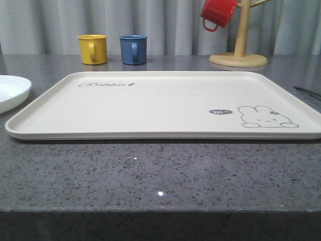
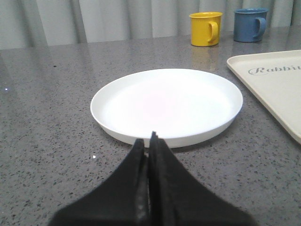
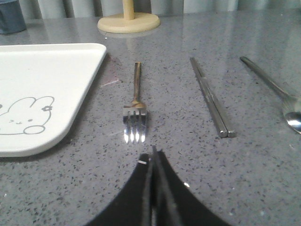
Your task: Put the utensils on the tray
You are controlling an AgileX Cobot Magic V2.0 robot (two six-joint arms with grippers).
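The cream tray with its grey rabbit drawing lies flat mid-table, bare; its corner shows as tray and tray. A round white plate rests on the counter left of the tray, also seen as plate. My left gripper is shut and holds nothing, its tips just short of the plate's near rim. To the tray's right lie the silver fork, the flat metal chopsticks and the spoon. My right gripper is shut, empty, just before the fork's tines.
A yellow cup and a blue cup stand behind the tray. A wooden mug tree at the back right carries a red cup. Grey curtain closes the back. The speckled counter's front edge runs near the camera.
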